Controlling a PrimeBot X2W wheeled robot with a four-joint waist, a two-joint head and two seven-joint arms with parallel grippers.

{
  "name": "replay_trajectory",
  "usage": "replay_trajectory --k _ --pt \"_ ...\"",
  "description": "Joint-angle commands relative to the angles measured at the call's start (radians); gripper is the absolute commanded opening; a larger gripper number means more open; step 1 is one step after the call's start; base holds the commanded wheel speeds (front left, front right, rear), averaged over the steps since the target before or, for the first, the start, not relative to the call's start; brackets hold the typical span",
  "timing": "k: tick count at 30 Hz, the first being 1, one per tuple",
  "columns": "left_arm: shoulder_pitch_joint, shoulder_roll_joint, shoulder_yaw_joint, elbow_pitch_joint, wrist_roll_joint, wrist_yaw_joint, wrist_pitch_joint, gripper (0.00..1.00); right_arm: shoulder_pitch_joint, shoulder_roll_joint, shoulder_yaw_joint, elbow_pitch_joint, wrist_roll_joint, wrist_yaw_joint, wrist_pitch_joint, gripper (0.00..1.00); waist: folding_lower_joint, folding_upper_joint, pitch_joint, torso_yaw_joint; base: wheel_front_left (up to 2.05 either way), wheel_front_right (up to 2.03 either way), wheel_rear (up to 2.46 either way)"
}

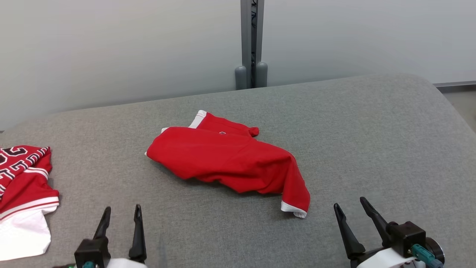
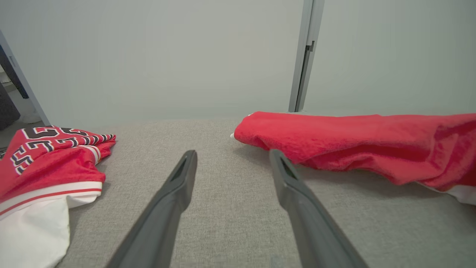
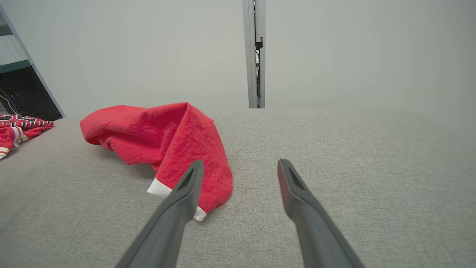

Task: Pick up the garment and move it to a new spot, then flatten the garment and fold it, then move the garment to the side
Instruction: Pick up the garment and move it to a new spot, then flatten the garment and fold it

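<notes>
The red-and-white sports jersey (image 1: pixel 26 178) at the left edge is showing black block characters outlined in white. They are folded over and cut off, so I cannot read them as a word or number. A tiny dark mark is sitting near the collar of the crumpled red cotton garment with white cuffs (image 1: pixel 230 160); it is too small to read.

The left gripper (image 1: pixel 122 207) is hovering low over the grey woven cushioned surface (image 1: pixel 372 130), its 2 dark fingers spread wide with bare fabric between them. It is pointing between the jersey and the red garment, touching neither. The right gripper (image 1: pixel 349 201) is also standing wide, gripping nothing, near the garment's white-cuffed sleeve end but apart from it.

The red garment is lying bunched in the middle of the surface, between the 2 grippers and farther back.
</notes>
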Motion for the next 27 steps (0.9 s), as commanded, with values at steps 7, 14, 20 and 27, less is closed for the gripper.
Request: replay_trajectory --k 7,14,20,27 --pt "0.086 -0.018 0.035 -0.056 0.045 -0.014 -0.002 1.0 0.016 -0.006 0.009 0.003 0.007 0.0 0.0 1.0 0.0 -0.0001 -0.006 0.019 0.0 0.0 0.0" --pt "0.104 -0.027 0.031 -0.081 0.055 -0.015 -0.002 1.0 0.016 -0.008 0.015 0.001 0.009 0.0 0.0 1.0 0.0 -0.0001 -0.004 0.034 0.0 0.0 0.0" --pt "0.092 -0.028 0.024 -0.091 0.052 -0.017 -0.002 1.0 0.01 -0.006 0.012 0.0 0.006 0.0 0.0 1.0 0.0 -0.0001 0.001 0.046 0.0 0.0 0.0" --pt "0.076 -0.028 0.003 -0.097 0.041 -0.011 -0.002 1.0 0.001 -0.003 0.017 -0.006 0.0 0.0 0.0 1.0 0.0 -0.0001 0.014 0.058 0.0 0.0 0.0"
